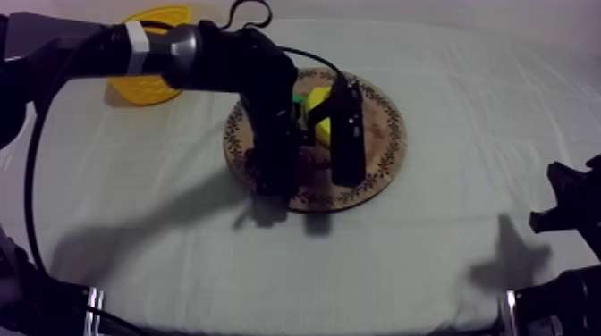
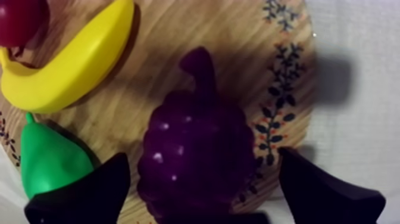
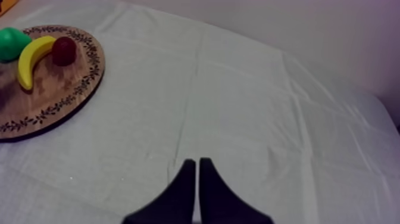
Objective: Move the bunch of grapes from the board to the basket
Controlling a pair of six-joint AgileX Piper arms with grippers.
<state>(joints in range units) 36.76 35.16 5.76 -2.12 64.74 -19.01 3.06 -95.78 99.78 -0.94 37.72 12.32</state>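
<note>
Grasp step: left tool [image 2: 203, 158] open astride grapes [image 2: 193, 128], nothing held. Next: close, lift to basket [image 1: 134, 89]. Right tool [image 3: 197, 173] closed, empty.

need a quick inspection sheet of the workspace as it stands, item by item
surface: grey-white cloth, creased, with arm shadows on it
job's things: grapes lying on the board near its rim; basket at the table's far left, apart from the board
clutter: banana, pear and red fruit, all on the board beside the grapes
hands: left hand open, one finger at each side of the grapes; right hand shut on nothing, over bare cloth away from the board
cables: black cable looping along the left arm
surroundings: plain wall beyond the table
</note>
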